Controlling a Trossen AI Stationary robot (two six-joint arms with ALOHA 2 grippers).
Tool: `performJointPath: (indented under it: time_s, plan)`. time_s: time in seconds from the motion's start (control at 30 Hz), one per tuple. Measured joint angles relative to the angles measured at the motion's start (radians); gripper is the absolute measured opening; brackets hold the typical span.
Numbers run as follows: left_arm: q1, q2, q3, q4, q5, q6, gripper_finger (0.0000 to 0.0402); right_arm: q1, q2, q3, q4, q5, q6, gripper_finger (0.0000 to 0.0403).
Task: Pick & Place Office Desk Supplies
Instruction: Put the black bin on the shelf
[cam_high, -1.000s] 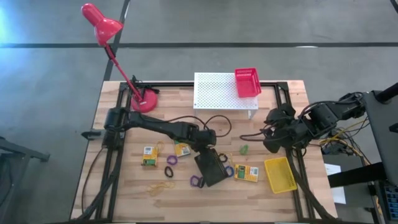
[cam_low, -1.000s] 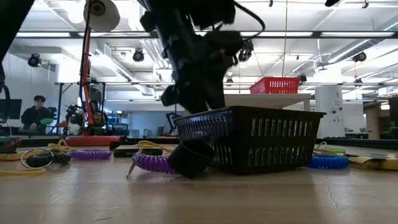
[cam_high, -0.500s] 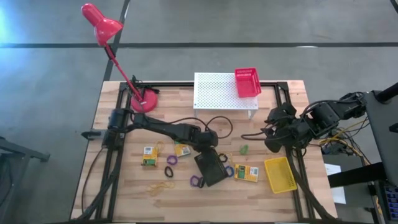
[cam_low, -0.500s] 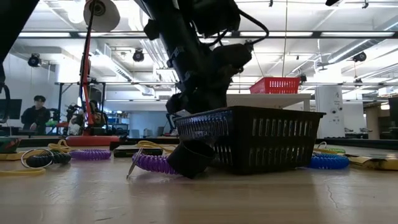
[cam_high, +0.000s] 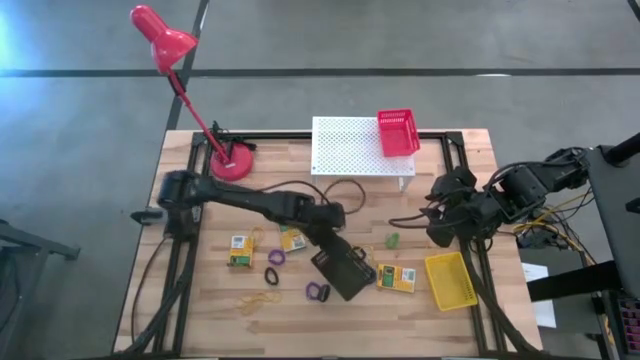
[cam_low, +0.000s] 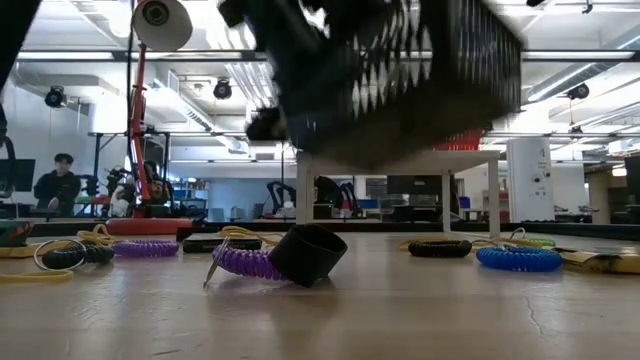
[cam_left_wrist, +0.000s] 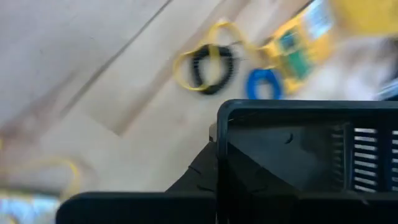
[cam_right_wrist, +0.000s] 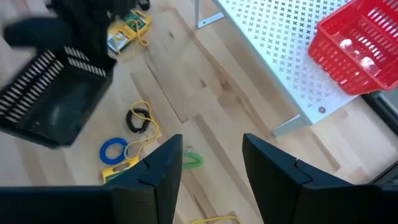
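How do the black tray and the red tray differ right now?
The black tray hangs tilted above the table, held by the left gripper; the red tray sits level on the white perforated stand, untouched. In the low view the black one is lifted clear of the wood. Both are small slotted trays.

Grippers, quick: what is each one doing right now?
Left gripper: shut on the black tray, lifted off the table.
Right gripper: open, holding nothing.

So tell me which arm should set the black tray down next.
Left. Its gripper already holds the black tray lifted off the table, as the low view shows. The right gripper waits near the table's right edge, jaws open and empty.
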Motion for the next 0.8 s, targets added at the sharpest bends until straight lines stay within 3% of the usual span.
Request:
performJointPath:
  time_s: [0.13, 0.33, 0.47, 0.8]
  plan:
    - [0.008, -0.134, 0.0, -0.017, -0.01, -0.155, 0.0008, 0.022, -0.013, 0.0, 0.003, 0.0, 0.035, 0.0158]
    - [0.109, -0.3, 0.002, -0.028, -0.207, -0.249, 0.0007, 0.048, -0.026, 0.0, 0.006, 0.004, 0.059, 0.0153]
    - [0.251, -0.328, 0.003, -0.028, -0.258, -0.21, 0.0007, 0.048, -0.025, 0.0, 0.013, 0.028, 0.054, 0.015]
    - [0.548, -0.289, 0.002, 0.022, -0.274, -0.115, 0.0006, 0.048, -0.023, 0.0, 0.024, 0.117, 0.087, 0.0144]
